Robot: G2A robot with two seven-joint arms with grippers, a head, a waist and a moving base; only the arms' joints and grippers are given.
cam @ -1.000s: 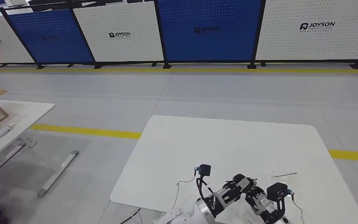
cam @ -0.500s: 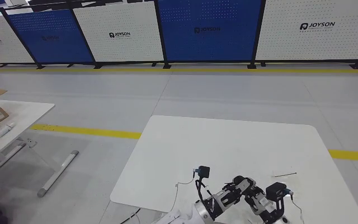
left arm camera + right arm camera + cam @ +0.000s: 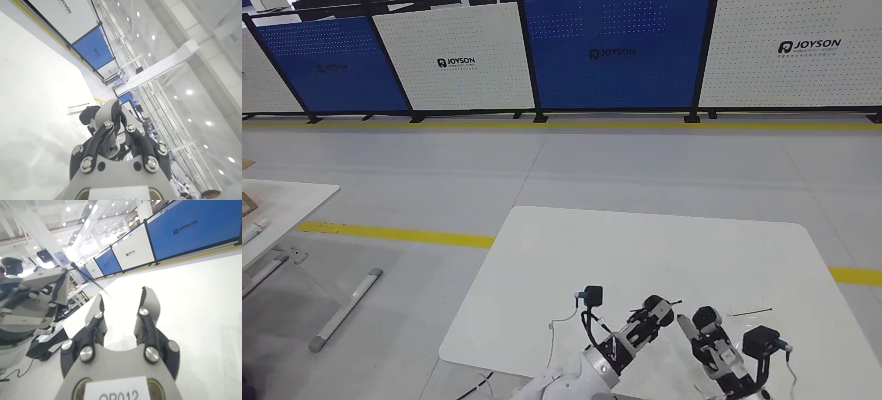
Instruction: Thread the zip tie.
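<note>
Zip tie point(image 3: 88, 279): thin dark strip, clamped near one end in left gripper point(image 3: 119, 106), free end reaching toward gap of right gripper point(image 3: 122, 296), spread wide, empty. Likely light, springy, slick; pinch near tip.

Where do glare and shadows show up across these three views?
Top view: even light, no glare on the table. Left wrist view: ceiling lamps show as small bright spots; the loose zip tie has a faint shadow beside it. Right wrist view: lamps glare beyond the left end effector; the table is nearly washed out.
</note>
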